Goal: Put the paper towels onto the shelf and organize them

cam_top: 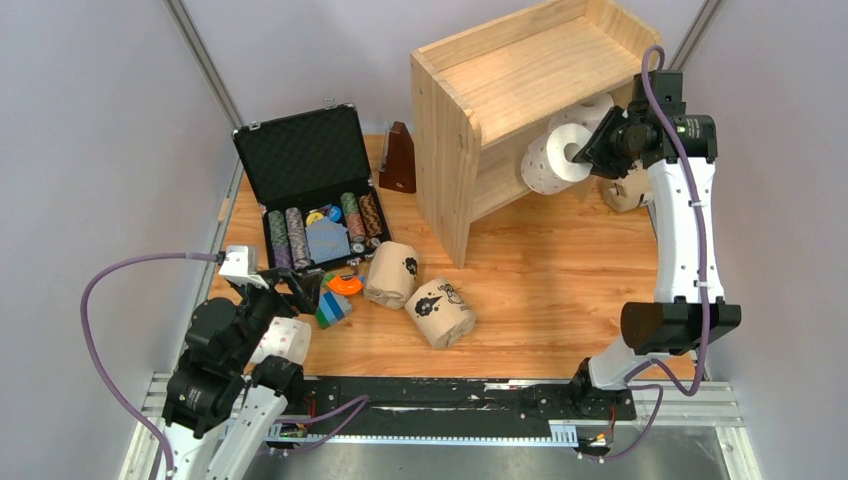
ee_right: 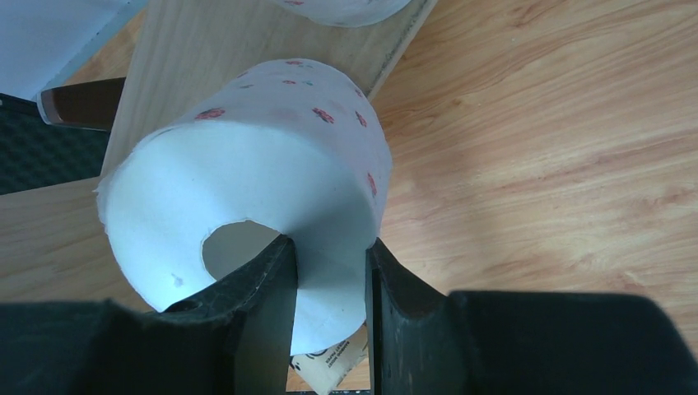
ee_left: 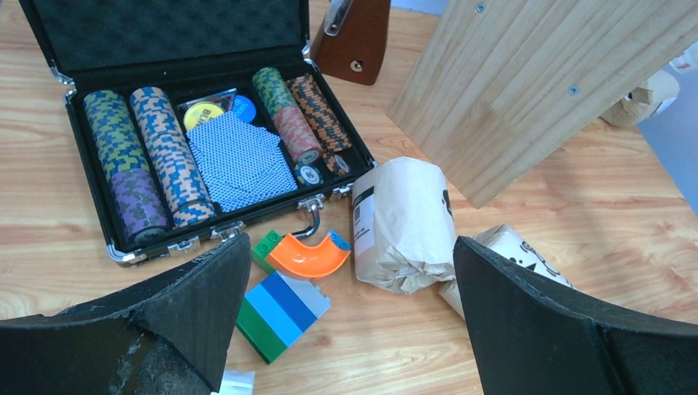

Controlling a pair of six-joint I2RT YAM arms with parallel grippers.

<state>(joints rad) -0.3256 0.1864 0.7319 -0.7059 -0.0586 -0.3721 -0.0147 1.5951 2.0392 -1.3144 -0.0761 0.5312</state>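
A kraft paper towel roll [ee_left: 403, 222] is seen on the counter [ee_left: 576, 214] just ahead of the left gripper [ee_left: 350, 247], which is spread wide and empty. At the open front of the shelf [cam_top: 530, 70], a white paper towel roll [ee_right: 272, 164] is pinched by the right gripper [ee_right: 329, 255], with one finger inside its core.

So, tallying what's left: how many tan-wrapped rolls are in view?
3: one kraft roll by the case, another beside it, a third partly hidden behind the right arm.

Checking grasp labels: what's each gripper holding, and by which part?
Right gripper pinches a white paper towel roll by its wall, one finger in the core hole, one outside. Left gripper is open, holding nothing.
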